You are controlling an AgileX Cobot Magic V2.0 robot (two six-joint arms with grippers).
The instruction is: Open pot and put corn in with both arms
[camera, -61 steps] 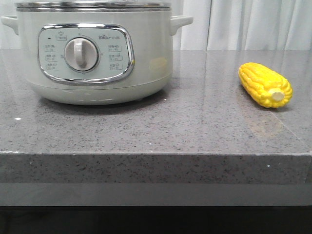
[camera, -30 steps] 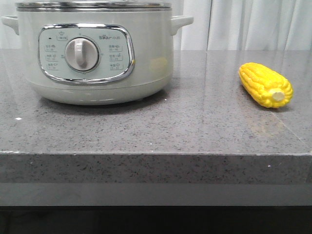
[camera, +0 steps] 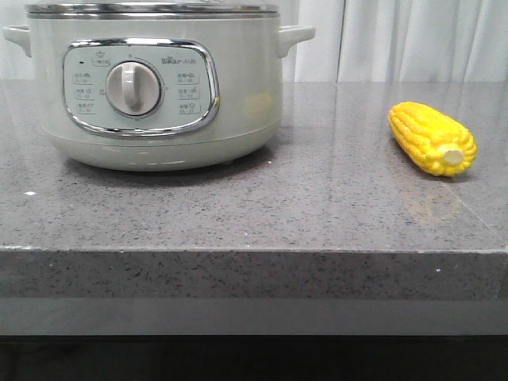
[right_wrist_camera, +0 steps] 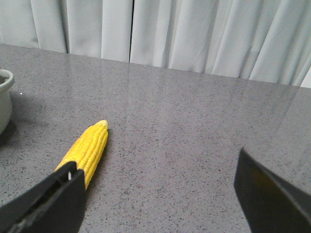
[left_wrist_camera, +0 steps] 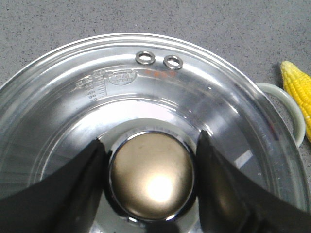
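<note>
Only the wrist views show the hands: the left hand (left_wrist_camera: pixel 150 182) straddles the pot (camera: pixel 151 87) lid's knob (left_wrist_camera: pixel 151 175), grip uncertain, while the right hand (right_wrist_camera: pixel 165 194) gapes by the yellow corn (camera: pixel 432 138).

A speckled grey stone countertop (camera: pixel 238 214) fronts pale, probably white, curtains (right_wrist_camera: pixel 194 34).

Kitchen-like: stone countertop (camera: pixel 238 214); cooker (camera: pixel 151 87); curtains (right_wrist_camera: pixel 194 34)

The pot (camera: pixel 155 87) stands left on the counter (camera: pixel 317 206), the corn (camera: pixel 432 138) well apart at right.
</note>
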